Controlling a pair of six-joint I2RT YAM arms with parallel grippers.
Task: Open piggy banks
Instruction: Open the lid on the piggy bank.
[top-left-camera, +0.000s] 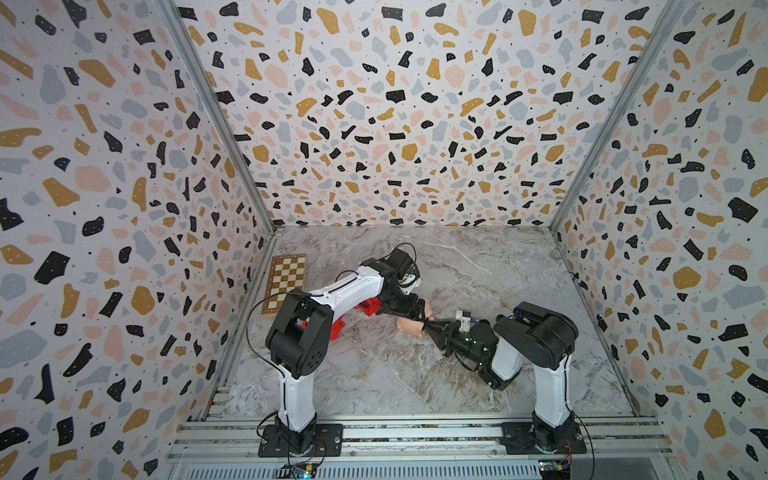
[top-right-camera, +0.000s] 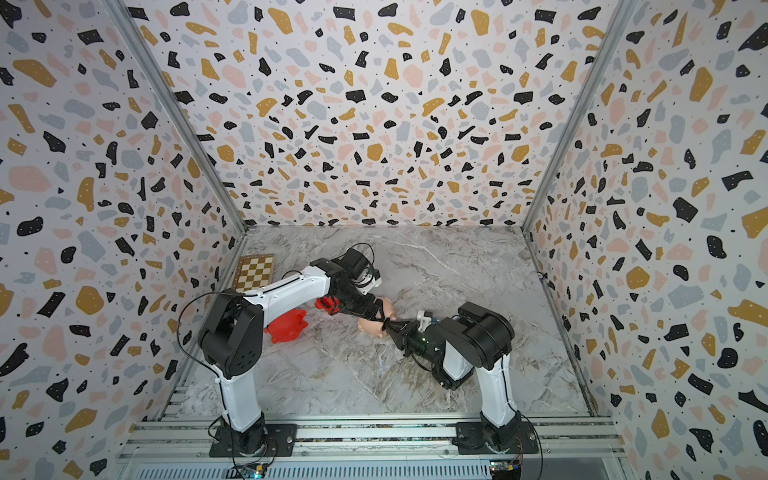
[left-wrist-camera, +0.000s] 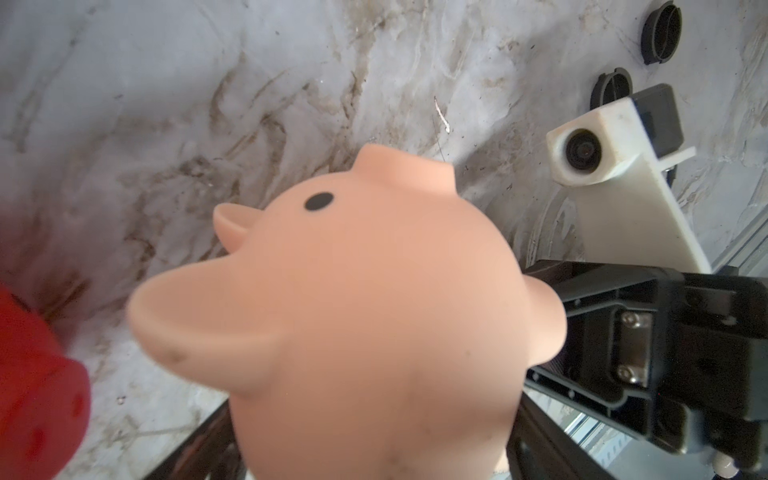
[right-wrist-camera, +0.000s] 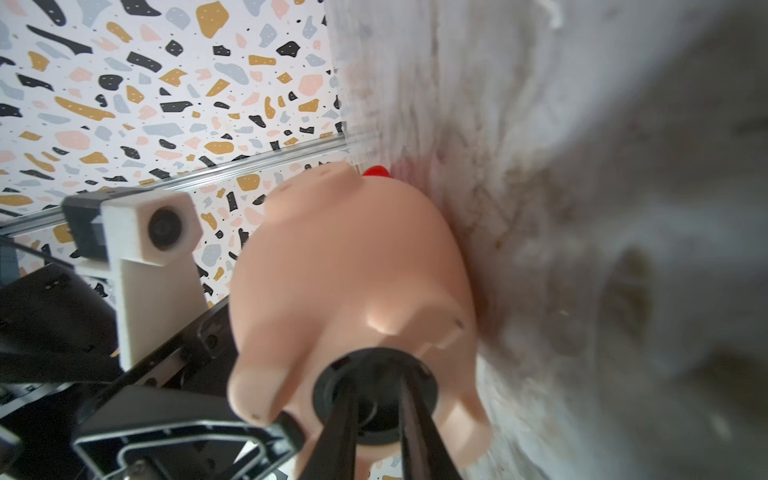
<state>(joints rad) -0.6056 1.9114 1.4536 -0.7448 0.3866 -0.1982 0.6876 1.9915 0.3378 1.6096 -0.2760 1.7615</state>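
Hands on both sides: the right fingers (right-wrist-camera: 413, 432), nearly together, have yet to close on the black plug (right-wrist-camera: 374, 390) in the belly of the peach pig (right-wrist-camera: 353, 270). The left fingers (left-wrist-camera: 199, 449) clamp that pig's body near the centre of the bench (top-left-camera: 478, 266). 2 red pigs (top-right-camera: 286, 326) lie at its 9 o'clock. 2 loose plugs (left-wrist-camera: 660, 31) rest on the bench.

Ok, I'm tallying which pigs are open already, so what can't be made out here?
- Red pigs: bellies hidden in both top views, partly under the left arm.
- One red pig: blurred and cut off at the left wrist view's edge.
- Pink pig's plug: in the right wrist view, fingers cover its seating.
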